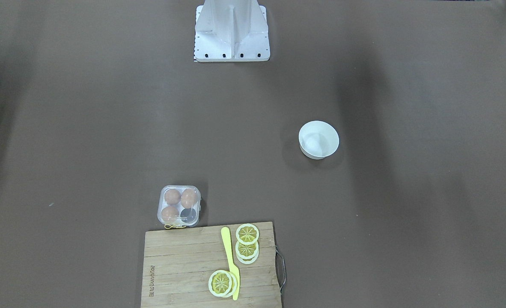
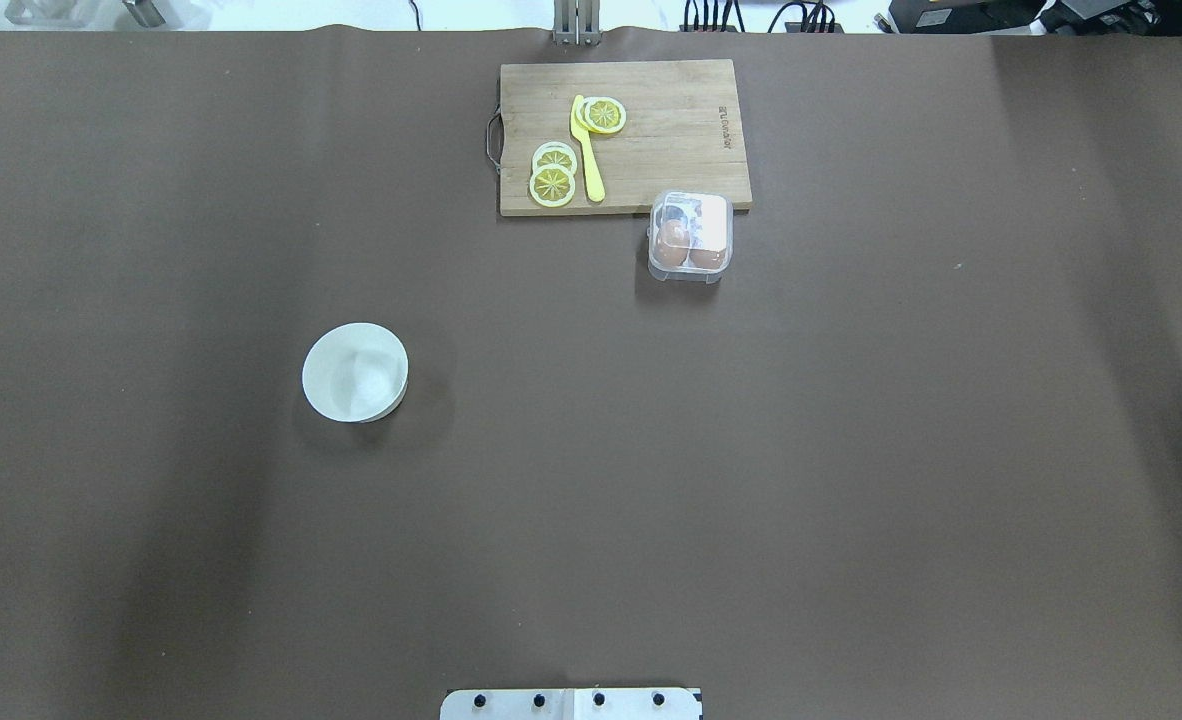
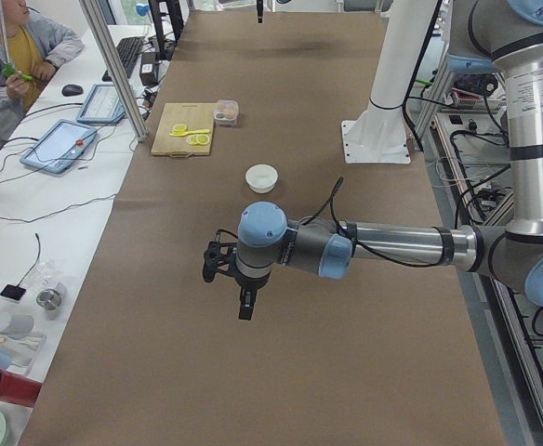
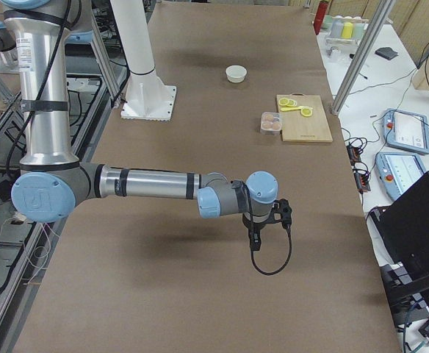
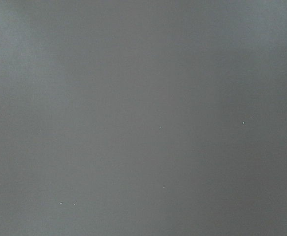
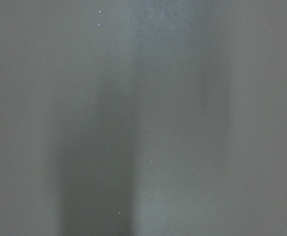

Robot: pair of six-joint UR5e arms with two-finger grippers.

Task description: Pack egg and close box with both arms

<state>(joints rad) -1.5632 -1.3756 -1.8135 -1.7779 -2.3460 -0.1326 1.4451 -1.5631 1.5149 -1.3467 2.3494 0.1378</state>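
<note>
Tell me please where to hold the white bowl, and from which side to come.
Pinch the white bowl by its rim, coming straight down from above, one finger inside, one outside. It stands upright, mouth up, so the thin rim is probably easiest.

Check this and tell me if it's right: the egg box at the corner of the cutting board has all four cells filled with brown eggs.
Not right: the count is off. The egg box at the corner of the cutting board holds three brown eggs, not four. The fourth cell is empty and shows dark. The exterior front-facing view shows this most clearly.
</note>
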